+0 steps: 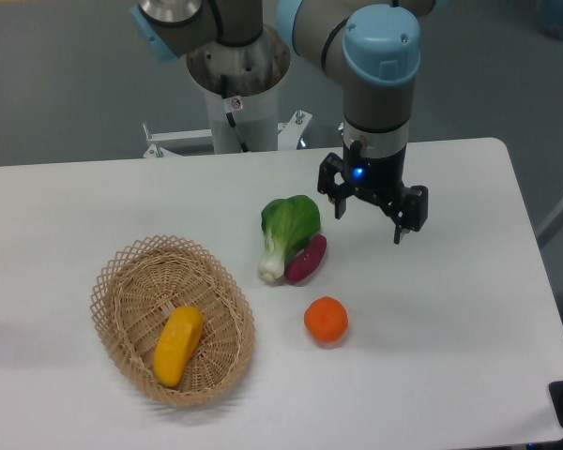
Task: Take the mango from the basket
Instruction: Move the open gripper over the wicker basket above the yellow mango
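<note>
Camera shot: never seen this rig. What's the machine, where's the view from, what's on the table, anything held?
The machine is a single robot arm mounted behind a white table. At its end is a gripper with two dark fingers, spread apart and holding nothing. The one picture comes from a fixed camera looking down from the front. On the table: a wicker basket with a yellow-orange mango lying inside it, a leafy green vegetable, a purple vegetable right against it, and a round orange standing apart. The gripper hangs over the table, well away from the basket.
</note>
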`<move>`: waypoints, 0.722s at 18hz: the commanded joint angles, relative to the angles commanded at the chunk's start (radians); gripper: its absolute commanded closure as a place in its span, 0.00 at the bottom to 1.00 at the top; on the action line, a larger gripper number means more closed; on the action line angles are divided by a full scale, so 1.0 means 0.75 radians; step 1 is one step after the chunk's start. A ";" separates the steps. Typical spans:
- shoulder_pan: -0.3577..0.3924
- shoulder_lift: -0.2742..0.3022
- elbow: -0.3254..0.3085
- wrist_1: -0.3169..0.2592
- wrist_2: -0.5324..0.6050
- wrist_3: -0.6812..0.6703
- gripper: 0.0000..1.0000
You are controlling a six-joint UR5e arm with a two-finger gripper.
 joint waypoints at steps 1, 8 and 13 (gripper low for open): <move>-0.002 0.000 -0.004 0.002 0.002 -0.004 0.00; -0.002 0.006 -0.033 0.012 -0.049 -0.094 0.00; -0.045 0.041 -0.102 0.114 -0.090 -0.296 0.00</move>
